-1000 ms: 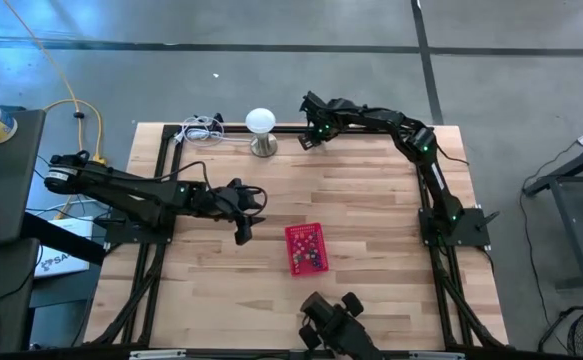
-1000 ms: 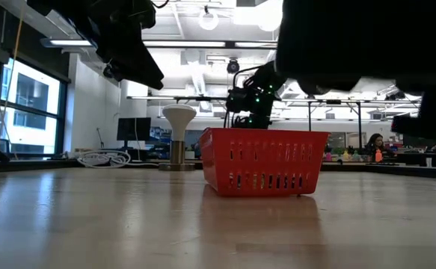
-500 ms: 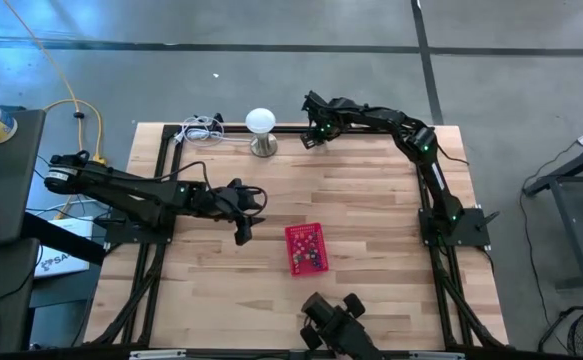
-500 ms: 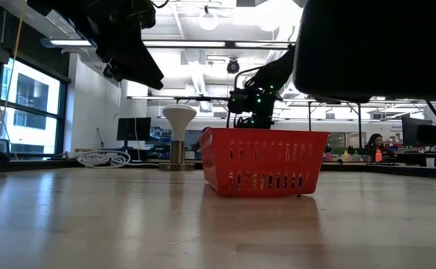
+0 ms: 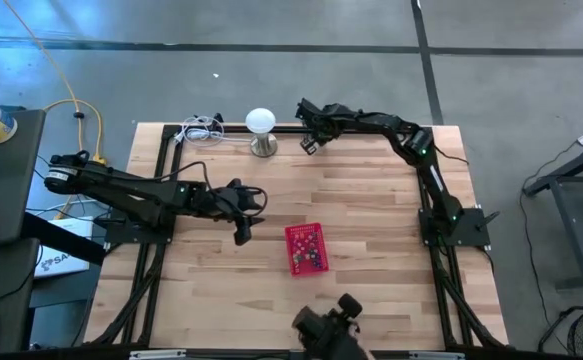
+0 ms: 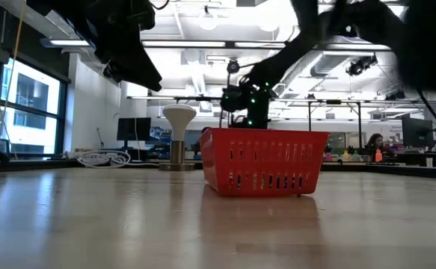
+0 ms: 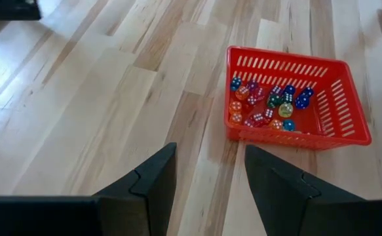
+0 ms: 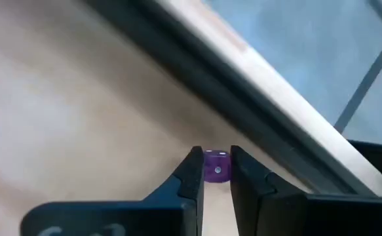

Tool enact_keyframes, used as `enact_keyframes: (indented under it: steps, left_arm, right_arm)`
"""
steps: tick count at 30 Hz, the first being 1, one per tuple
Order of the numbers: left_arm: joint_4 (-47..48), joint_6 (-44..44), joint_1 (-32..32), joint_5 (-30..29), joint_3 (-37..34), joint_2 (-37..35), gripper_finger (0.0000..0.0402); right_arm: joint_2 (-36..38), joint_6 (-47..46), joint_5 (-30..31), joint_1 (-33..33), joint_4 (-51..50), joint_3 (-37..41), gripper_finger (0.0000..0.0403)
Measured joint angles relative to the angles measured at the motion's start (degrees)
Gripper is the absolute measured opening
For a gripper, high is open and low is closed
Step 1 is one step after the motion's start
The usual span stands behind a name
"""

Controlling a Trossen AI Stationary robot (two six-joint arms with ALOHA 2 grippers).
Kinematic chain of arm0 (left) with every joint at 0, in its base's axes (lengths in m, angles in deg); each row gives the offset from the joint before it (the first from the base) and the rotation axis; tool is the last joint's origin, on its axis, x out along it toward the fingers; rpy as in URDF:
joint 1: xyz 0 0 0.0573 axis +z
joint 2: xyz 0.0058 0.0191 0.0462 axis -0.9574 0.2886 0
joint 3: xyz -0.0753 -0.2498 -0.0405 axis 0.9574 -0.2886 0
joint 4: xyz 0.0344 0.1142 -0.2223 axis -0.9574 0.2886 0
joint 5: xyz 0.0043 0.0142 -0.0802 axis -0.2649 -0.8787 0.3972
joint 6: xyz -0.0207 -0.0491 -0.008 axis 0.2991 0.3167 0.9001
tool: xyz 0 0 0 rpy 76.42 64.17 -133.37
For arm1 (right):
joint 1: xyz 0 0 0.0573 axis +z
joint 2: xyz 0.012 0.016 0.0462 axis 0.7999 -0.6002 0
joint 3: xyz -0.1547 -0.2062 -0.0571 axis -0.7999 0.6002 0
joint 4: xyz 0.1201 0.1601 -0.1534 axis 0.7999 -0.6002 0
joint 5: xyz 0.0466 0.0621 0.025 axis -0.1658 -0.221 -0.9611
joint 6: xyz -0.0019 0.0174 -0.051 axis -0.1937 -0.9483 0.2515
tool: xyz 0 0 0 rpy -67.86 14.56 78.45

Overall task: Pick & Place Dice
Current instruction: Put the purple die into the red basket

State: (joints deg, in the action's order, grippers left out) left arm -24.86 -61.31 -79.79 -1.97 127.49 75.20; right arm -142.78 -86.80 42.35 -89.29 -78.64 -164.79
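Observation:
A red basket (image 5: 305,248) stands on the table's near middle, with several dice (image 7: 264,105) in mixed colours lying on its floor. My left gripper (image 7: 207,177) hangs open above bare wood, left of the basket. My right gripper (image 5: 309,143) is at the table's far edge, right of the white lamp (image 5: 261,128). It is shut on a purple die (image 8: 217,167). The low view shows my right gripper (image 6: 246,112) behind the basket (image 6: 262,161). My right gripper pinches the purple die between its two fingertips (image 8: 194,172), one on each of two opposite faces (image 8: 210,168). The fingers slant steeply down at it from above. The die is at the tabletop, close to the dark rail along the far edge.
The lamp on its metal base stands at the far edge, a hand's width left of my right gripper. White cables (image 5: 199,128) lie at the far left corner. A dark rail (image 8: 243,105) runs along the far edge. A black device (image 5: 326,325) sits at the near edge.
My right gripper has turned about its wrist and its head has edged a little toward the lamp. The black device at the near edge has swung aside, and its dark bulk now covers less of the low view's upper right.

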Motion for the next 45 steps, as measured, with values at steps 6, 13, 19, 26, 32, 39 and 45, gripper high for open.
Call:
enact_keyframes:
  steps: [6, 13, 19, 26, 32, 39, 45]
  left_arm:
    - [0.9, 0.0, -0.2, 0.0, 0.0, 0.0, 0.0175]
    - [1.0, 0.0, -2.4, 0.0, 0.0, 0.0, 0.0175]
    - [1.5, 3.4, -5.3, -0.1, 0.0, 0.0, 0.0175]
    - [1.6, 5.2, -9.3, -0.1, 0.0, 0.0, 0.0175]
    - [0.0, 6.5, -10.6, -0.1, 0.0, 0.0, 0.0175]
    - [-3.2, 6.5, -10.6, -0.1, 0.0, 0.0, 0.0175]
    - [-3.2, 6.4, -10.6, -0.1, 0.0, 0.0, 0.0175]
  right_arm:
    - [5.7, 2.1, 14.0, 6.5, -8.5, 0.0, 0.0031]
    - [16.0, -2.2, 18.2, 18.7, -17.3, 0.0, 0.0031]
    - [22.1, -5.5, 10.1, 33.0, -18.7, 0.0, 0.0031]
    - [22.3, -8.7, 9.1, 47.7, -11.6, 4.7, 0.0031]
    - [22.2, -3.3, -7.6, 52.5, 2.1, 16.1, 0.0034]
    - [22.2, -5.6, -9.9, 53.3, 8.1, 19.7, 0.0101]
    - [22.2, -6.0, -9.6, 53.3, 8.1, 19.7, 0.0197]
